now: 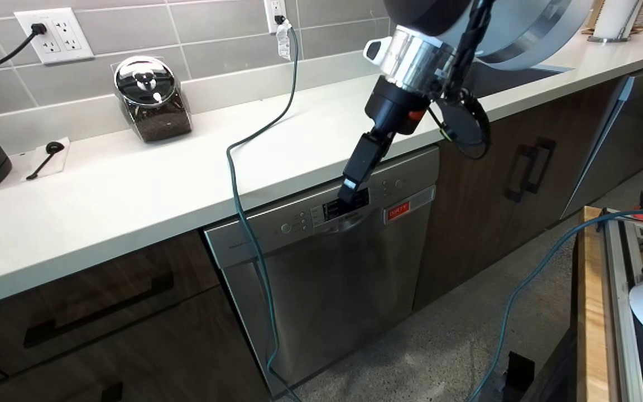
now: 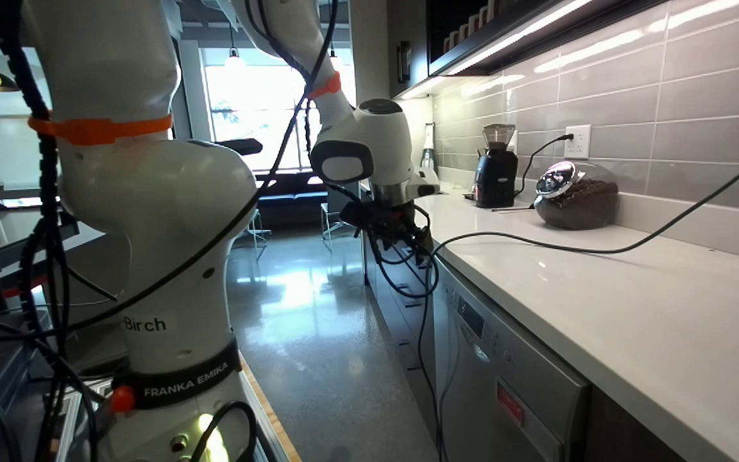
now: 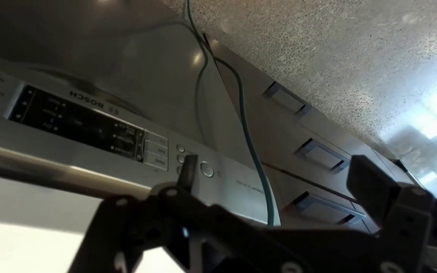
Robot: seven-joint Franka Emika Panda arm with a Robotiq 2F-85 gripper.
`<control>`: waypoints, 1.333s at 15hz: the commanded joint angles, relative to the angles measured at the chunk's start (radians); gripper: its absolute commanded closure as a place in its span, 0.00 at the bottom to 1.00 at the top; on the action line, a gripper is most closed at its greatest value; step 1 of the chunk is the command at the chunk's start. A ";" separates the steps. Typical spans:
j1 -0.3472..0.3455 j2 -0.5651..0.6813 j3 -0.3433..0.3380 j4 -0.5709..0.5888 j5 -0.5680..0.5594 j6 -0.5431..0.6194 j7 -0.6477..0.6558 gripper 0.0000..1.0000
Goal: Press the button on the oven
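Observation:
The appliance is a steel Bosch dishwasher front (image 1: 332, 301) under the counter; no oven shows. Its control panel has a dark display (image 3: 76, 121), flat keys (image 3: 156, 149) and a round button (image 3: 206, 169). That button also shows in an exterior view (image 1: 286, 228). My gripper (image 3: 279, 176) is open and empty. In the wrist view its left finger overlaps the small buttons (image 3: 180, 148) beside the round one. In an exterior view the gripper (image 1: 348, 190) points down in front of the display, covering part of it. Whether it touches the panel cannot be told.
A teal cable (image 1: 260, 251) hangs over the counter edge and across the panel's end. The white counter (image 1: 132, 184) overhangs the panel. A coffee jar (image 1: 154, 100) stands near the wall. A red "DIRTY" sign (image 1: 398, 210) is on the dishwasher. Drawer handles (image 3: 323, 155) stick out beside it.

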 commanded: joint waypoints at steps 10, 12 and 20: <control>0.053 0.084 0.000 0.019 0.296 0.000 -0.211 0.00; 0.053 0.084 0.000 0.021 0.296 0.000 -0.211 0.00; 0.075 0.208 0.028 0.127 0.495 0.034 -0.250 0.00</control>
